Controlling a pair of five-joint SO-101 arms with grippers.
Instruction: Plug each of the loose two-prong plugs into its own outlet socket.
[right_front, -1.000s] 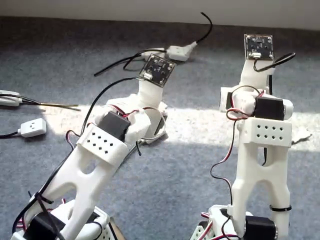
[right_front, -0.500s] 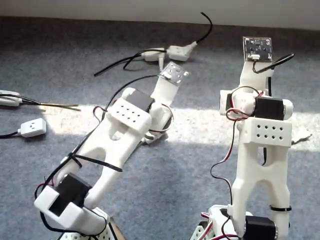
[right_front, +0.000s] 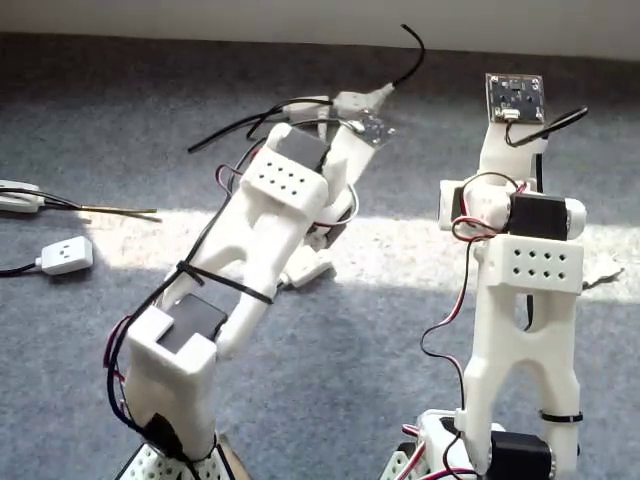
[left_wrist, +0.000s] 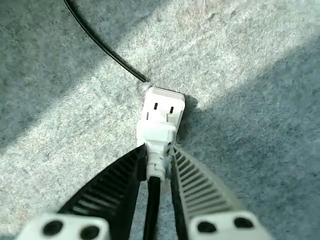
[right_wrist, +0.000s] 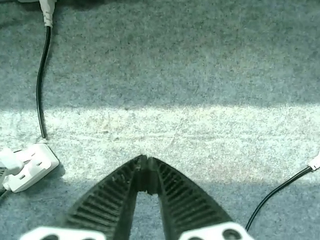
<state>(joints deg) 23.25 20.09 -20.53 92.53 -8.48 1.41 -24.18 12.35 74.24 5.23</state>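
Note:
My left gripper (left_wrist: 156, 151) is shut on a white two-prong plug (left_wrist: 158, 136), whose black cord runs back between the fingers. The plug's front is over the near part of a white outlet socket (left_wrist: 164, 107) lying on the grey carpet; its prongs show, pointing toward the slots. In the high view this outlet (right_front: 305, 268) peeks out from under the left arm. My right gripper (right_wrist: 145, 164) is shut on nothing and hovers over bare carpet. It has the same outlet and plug (right_wrist: 27, 165) off to one side. Another plug (right_wrist: 47, 10) with a black cord lies farther away.
A second white outlet (right_front: 65, 255) lies at the left of the carpet. A white strip (right_front: 15, 197) with dark cables lies beyond it. A plug and outlet pair (right_front: 355, 103) with black cords lies at the back. A cord end (right_wrist: 280, 192) lies near the right gripper.
The left arm has stretched forward and its wrist has swung toward the back of the carpet. The right arm has stayed still.

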